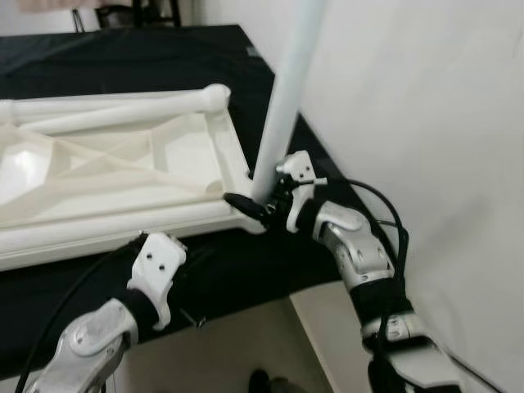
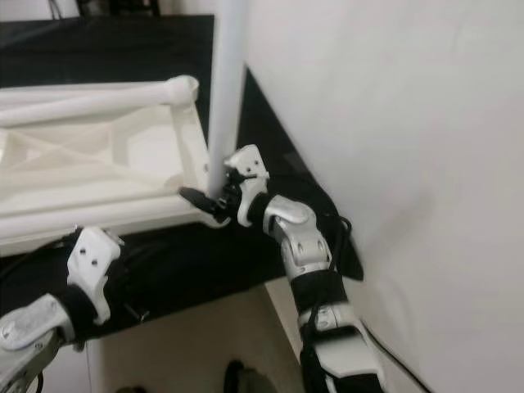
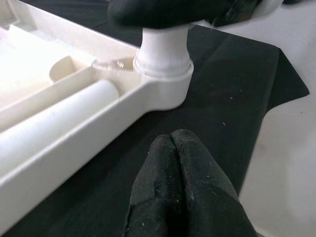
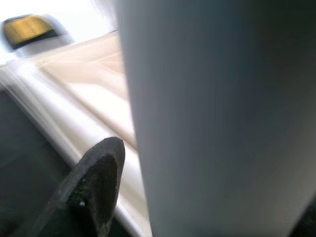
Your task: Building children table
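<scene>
Right gripper is open around an upright leg at the tabletop's corner.

Nearest, the left gripper point(image 3: 173, 148) hovers over the black cloth point(image 1: 246, 270), fingers pressed together, holding nothing. Beyond it, the right gripper point(image 1: 260, 201) is open around the white leg point(image 1: 282, 115) standing in the corner socket point(image 3: 163, 81) of the upturned white tabletop point(image 1: 123, 164). A white wall point(image 1: 426, 123) stands close on the right.

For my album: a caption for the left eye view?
Right fingers are open around a white leg standing in the upturned tabletop's corner.
</scene>
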{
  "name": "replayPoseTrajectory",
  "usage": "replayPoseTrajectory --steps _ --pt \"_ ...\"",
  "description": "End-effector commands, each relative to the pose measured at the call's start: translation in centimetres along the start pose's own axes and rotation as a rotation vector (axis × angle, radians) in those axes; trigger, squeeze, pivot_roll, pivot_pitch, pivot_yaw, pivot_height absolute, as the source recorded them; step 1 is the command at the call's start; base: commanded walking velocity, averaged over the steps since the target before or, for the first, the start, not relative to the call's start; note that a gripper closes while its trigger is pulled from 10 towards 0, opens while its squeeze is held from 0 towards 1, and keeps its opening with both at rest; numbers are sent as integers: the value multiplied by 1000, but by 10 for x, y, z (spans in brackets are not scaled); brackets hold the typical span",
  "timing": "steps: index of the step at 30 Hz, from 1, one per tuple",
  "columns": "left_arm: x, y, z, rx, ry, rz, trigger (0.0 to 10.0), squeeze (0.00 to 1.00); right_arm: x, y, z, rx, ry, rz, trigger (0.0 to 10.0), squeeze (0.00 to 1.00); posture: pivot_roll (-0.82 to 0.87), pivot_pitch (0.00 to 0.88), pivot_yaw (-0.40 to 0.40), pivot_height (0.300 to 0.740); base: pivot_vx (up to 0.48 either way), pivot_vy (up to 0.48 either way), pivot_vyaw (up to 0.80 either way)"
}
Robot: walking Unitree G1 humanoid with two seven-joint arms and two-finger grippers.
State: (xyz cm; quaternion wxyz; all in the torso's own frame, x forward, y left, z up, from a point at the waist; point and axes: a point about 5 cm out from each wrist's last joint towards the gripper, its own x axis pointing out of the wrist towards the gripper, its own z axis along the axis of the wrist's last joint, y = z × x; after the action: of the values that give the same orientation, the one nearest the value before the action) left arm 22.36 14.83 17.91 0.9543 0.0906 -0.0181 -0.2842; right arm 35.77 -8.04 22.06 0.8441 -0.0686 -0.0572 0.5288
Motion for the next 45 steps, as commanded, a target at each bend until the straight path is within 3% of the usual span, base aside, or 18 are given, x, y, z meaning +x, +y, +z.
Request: replayPoseTrajectory --steps 1,3,8,9,17,26,27,28,29,30,31,32,33,36,38,42,43,45 --pt "0 -4 -3 -9 9 -9 10000 0 2 6 -5 -6 10 83 10000 0 96 241 -150 740 0 0 0" --pt "1 -5 -4 -9 8 -9 10000 0 1 -2 2 -48 54 236 10000 0 106 236 -160 740 0 0 0" --pt "1 -5 -4 -6 8 -5 10000 0 3 -8 9 -71 73 268 10000 0 112 234 -163 740 0 0 0" --pt "1 -5 -3 -4 6 0 10000 0 5 -14 19 -55 54 299 0 0 115 234 -164 740 0 0 0" --pt "1 -6 -3 -5 6 0 10000 0 1 -20 30 -37 34 376 0 0 117 231 -167 740 0 0 0" --pt "0 -7 -3 -6 7 -3 10000 0 -11 -24 15 -27 52 343 0 0 103 236 -163 740 0 0 0" --pt "-1 -6 -4 -6 11 -3 10000 0 -13 -25 -4 4 101 167 0 0 95 236 -166 740 0 0 0" --pt "-1 -6 -4 -6 11 -3 10000 0 -13 -25 -4 4 101 167 0 0 95 236 -166 740 0 0 0" --pt "-2 -6 -5 -6 14 -4 10000 0 -16 -26 -18 22 139 40 0 0 95 236 -166 740 0 0 0" --pt "-3 -4 -5 -6 18 -5 10000 0 -19 -28 -45 98 154 -441 0 0 80 243 -157 740 0 0 0" --pt "-3 -4 -5 -6 18 -5 10000 0 -19 -28 -45 98 154 -441 0 0 80 243 -157 740 0 0 0" --pt "-4 -3 -4 -10 16 -6 10000 0 -22 6 -77 182 216 -540 0 0 92 263 -138 740 0 0 0" --pt "-4 -2 -3 -14 14 -7 10000 0 -25 32 -92 242 244 -572 0 0 92 263 -138 740 0 0 0" --pt "-3 -2 -4 -41 1 -17 10000 0 -22 34 -84 218 222 -522 0 0 57 233 -129 740 0 0 0" --pt "1 -8 -5 -57 -3 -27 10000 0 -26 20 -92 219 268 -537 0 0 80 236 -156 740 0 0 0" --pt "1 -9 -6 -48 3 -27 10000 0 -21 22 -92 196 280 -481 0 0 74 228 -156 740 0 0 0" --pt "-1 -6 -7 -41 7 -16 10000 0 -18 23 -90 165 287 -465 4902 0 80 228 -154 740 0 0 0" --pt "-3 -4 -8 -32 13 -3 10000 0 -15 24 -88 133 294 -449 4902 0 80 228 -154 740 0 0 0"
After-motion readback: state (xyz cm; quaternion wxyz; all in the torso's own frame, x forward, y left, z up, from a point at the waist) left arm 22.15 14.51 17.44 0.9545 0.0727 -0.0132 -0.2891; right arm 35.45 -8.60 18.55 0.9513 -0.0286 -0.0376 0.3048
